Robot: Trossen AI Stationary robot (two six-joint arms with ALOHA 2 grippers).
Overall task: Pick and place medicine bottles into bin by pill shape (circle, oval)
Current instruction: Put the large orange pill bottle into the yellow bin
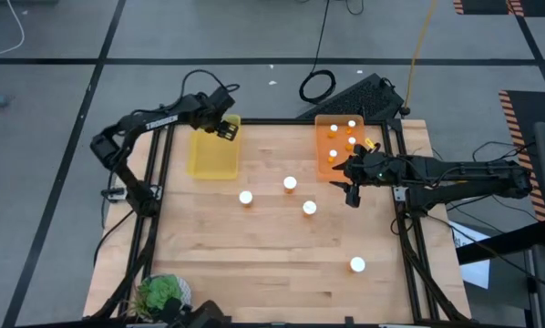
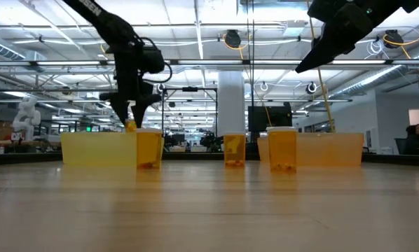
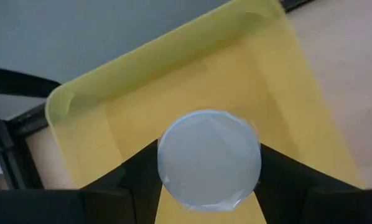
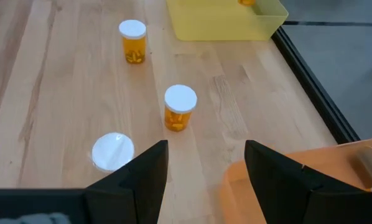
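Overhead, left gripper [image 1: 225, 128] pinches a bottle [image 3: 209, 159] above the yellow tray's [image 1: 212, 157] rim; right gripper [image 1: 349, 185] spread beside the orange tray [image 1: 331, 150]

Your left wrist view, itemised:
- Left gripper [image 3: 209, 186]: two dark fingers [image 3: 136, 180] closed on either side of a medicine bottle [image 3: 209, 160]; you see only its round white cap, end-on.
- Yellow bin [image 3: 130, 93]: directly beyond the bottle, rim and inner walls visible.
- Wooden tabletop [image 3: 348, 68]: beside the bin.
- Grey floor [image 3: 80, 37]: past the bin's far rim.
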